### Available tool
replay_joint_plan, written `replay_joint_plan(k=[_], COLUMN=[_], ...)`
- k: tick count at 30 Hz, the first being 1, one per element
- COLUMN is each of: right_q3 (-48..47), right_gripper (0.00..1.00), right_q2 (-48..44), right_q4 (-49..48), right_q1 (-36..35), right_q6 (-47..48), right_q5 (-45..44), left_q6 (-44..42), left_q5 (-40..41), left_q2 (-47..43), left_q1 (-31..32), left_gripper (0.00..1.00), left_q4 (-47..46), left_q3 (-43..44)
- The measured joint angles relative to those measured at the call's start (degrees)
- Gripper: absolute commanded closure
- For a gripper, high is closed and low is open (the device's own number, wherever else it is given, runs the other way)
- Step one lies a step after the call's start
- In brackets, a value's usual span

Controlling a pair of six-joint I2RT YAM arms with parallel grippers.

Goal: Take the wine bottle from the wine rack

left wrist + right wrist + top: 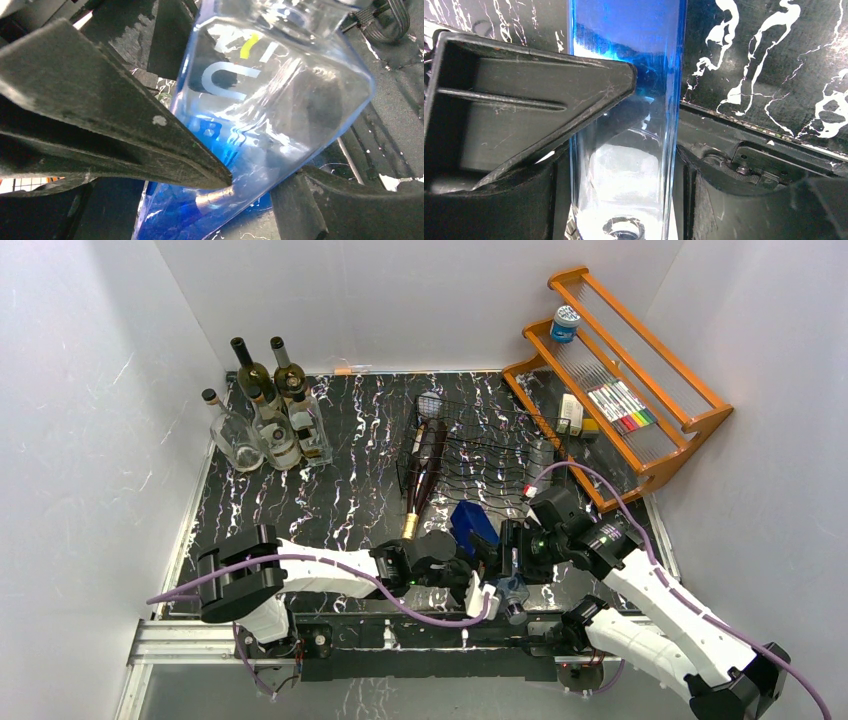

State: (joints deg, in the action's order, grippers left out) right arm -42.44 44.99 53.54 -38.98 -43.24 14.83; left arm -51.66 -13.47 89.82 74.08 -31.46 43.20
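A dark wine bottle (427, 460) with a gold foil top lies on the left side of the black wire wine rack (490, 455) in the top view. In front of the rack, a square glass bottle (468, 523), blue at its base and clear toward its neck, hangs between both arms. My right gripper (515, 548) is shut on its flat sides (629, 165), one finger on each face. My left gripper (260, 182) has both fingers against the same bottle (270, 100), near its blue end. Neither gripper touches the dark wine bottle.
Several upright bottles (265, 415) cluster at the back left corner. An orange wooden slatted shelf (690, 425) at the back right holds markers and a small can. White walls close in the dark marbled table (340, 490) on three sides.
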Motion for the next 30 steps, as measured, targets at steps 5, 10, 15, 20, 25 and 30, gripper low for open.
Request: replay_joint_plan(k=[5, 10, 15, 20, 25, 30], right_q3=[-1.07, -2.99, -7.72, -14.93, -25.53, -34.73], right_gripper=[0.58, 0.25, 0.02, 0.02, 0.02, 0.02], right_q2=[-0.11, 0.24, 1.90, 2.36, 5.25, 6.56], right_q4=[0.48, 1.73, 3.37, 3.82, 5.64, 8.07], right_q1=[0.42, 0.61, 0.46, 0.24, 0.24, 0.24], right_q6=[0.61, 1.73, 3.23, 4.81, 6.54, 7.04], right_q5=[-0.33, -1.16, -1.11, -2.62, -8.90, -17.40], left_q6=[0.13, 1.81, 4.70, 8.48, 13.51, 23.47], left_q5=[0.17, 0.83, 1.79, 3.17, 3.67, 5.92], left_q2=[0.00, -0.50, -2.43, -6.21, -9.66, -13.14], left_q1=[0.04, 0.04, 0.02, 0.00, 0.28, 0.35], left_gripper=[0.46, 0.60, 0.65, 0.68, 0.74, 0.83], left_q4=[-0.72, -2.78, -4.81, -6.49, -6.91, -4.55], left_q3=[-0.04, -0.52, -2.29, -5.57, -7.23, -6.23])
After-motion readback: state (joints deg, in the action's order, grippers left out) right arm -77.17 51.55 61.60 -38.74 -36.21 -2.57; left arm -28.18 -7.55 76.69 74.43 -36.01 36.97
